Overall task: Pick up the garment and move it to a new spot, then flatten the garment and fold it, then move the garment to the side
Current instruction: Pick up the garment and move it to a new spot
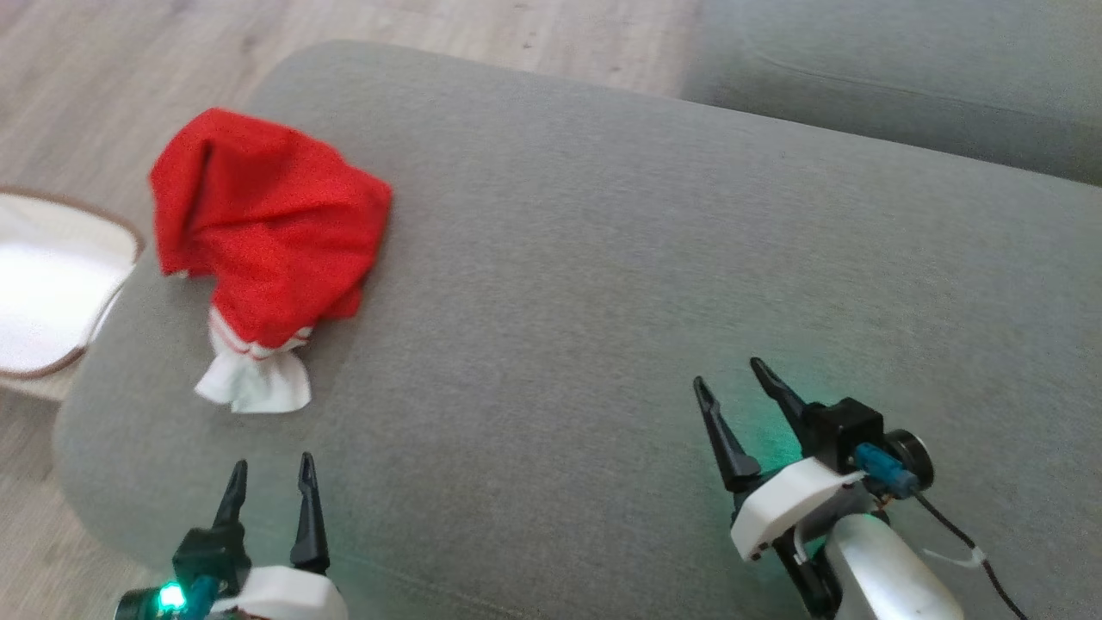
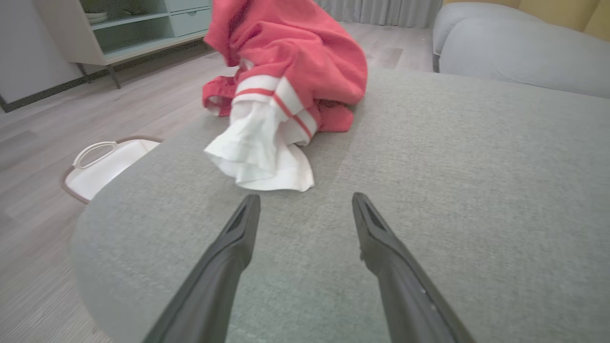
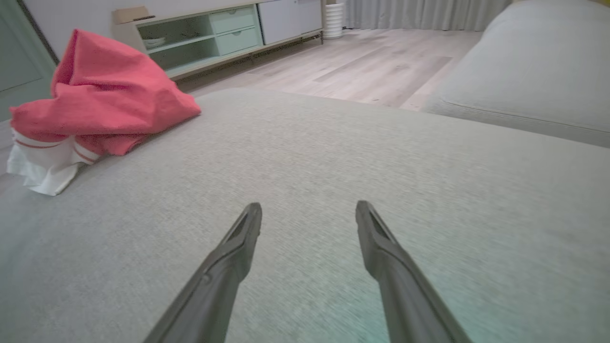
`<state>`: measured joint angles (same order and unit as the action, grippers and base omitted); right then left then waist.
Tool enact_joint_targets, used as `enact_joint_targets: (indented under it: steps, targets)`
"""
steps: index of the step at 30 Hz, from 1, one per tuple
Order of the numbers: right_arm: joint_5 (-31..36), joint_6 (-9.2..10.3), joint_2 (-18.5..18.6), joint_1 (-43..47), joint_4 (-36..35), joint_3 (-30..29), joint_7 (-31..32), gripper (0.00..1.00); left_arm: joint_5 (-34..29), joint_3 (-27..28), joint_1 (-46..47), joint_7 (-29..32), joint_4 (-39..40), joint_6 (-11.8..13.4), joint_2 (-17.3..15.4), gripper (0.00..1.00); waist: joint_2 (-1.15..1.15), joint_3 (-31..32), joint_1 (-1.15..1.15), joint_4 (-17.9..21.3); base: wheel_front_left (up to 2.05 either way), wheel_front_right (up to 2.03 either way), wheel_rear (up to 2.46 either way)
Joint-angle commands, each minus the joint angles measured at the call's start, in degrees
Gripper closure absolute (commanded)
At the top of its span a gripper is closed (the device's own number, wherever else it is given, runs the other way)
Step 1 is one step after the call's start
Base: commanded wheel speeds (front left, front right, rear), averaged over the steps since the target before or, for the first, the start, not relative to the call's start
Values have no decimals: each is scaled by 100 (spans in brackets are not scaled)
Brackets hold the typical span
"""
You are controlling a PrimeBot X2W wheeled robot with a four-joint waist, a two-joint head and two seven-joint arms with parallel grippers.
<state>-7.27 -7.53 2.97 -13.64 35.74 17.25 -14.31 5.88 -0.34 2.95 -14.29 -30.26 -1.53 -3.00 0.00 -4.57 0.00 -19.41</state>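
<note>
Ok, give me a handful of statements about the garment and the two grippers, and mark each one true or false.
1. The red garment lies crumpled on the grey cushion. True.
2. The left gripper is shut on the garment. False: it is open and apart from the garment, with bare cushion between them.
3. The right gripper is open and holds nothing. True.
4. The garment sits in the white basket. False: the basket stands on the floor beside the cushion, and the garment is on the cushion.
5. The garment lies nearer the right gripper. False: it lies nearer the left gripper.
</note>
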Motion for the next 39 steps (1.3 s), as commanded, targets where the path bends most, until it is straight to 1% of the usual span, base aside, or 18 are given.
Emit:
enact_joint_targets:
  steps: [1,3,7,11,14,18,19,23,28,34,35,36,39]
  targets:
    - [-45,4,-9,-247,-135,174,-69,0,-66,210,159,-71,156,-13,-86,0,0,-15,0,-228,0,0,0]
    - [-91,4,-9,-281,-109,280,-69,0,-100,249,288,-71,167,-83,-140,0,0,-70,0,-263,0,0,0]
    - [-41,4,-9,-313,-84,286,-69,0,-146,277,769,-71,227,-184,-290,0,0,-236,0,-202,0,0,0]
    - [47,4,-8,-389,-81,259,-69,0,-196,318,1547,-71,125,-286,-637,0,0,-472,0,-53,0,0,0]
    - [91,4,3,-477,-126,277,-69,0,-214,301,2236,-23,-264,-393,-1011,0,0,-690,0,104,0,0,0]
    - [99,4,77,-605,-207,315,-69,0,-209,287,3104,217,-820,-479,-1497,0,0,-961,0,298,0,0,0]
    - [99,4,77,-605,-207,315,-69,0,-209,287,3104,217,-820,-479,-1497,0,0,-961,0,298,0,0,0]
    - [80,4,160,-707,-264,359,-69,0,-147,240,3713,437,-1334,-538,-1862,0,0,-1206,0,493,0,0,0]
    - [40,4,257,-825,-319,440,-69,0,-16,195,4220,684,-1899,-569,-2128,0,0,-1469,0,703,0,0,0]
    - [-58,4,279,-918,-328,520,-69,0,194,336,4444,1207,-2582,-505,-2273,0,0,-1598,0,975,0,0,0]
    - [-79,4,266,-913,-329,525,-69,0,213,347,4444,1233,-2651,-498,-2296,54,0,-1583,0,1020,0,0,0]
    - [-99,4,252,-904,-335,527,-69,0,218,351,4448,1192,-2678,-489,-2326,100,0,-1564,0,1062,0,0,0]
    - [-149,4,211,-845,-346,505,-69,0,126,239,4540,832,-2557,-490,-2401,100,0,-1438,0,1176,0,0,0]
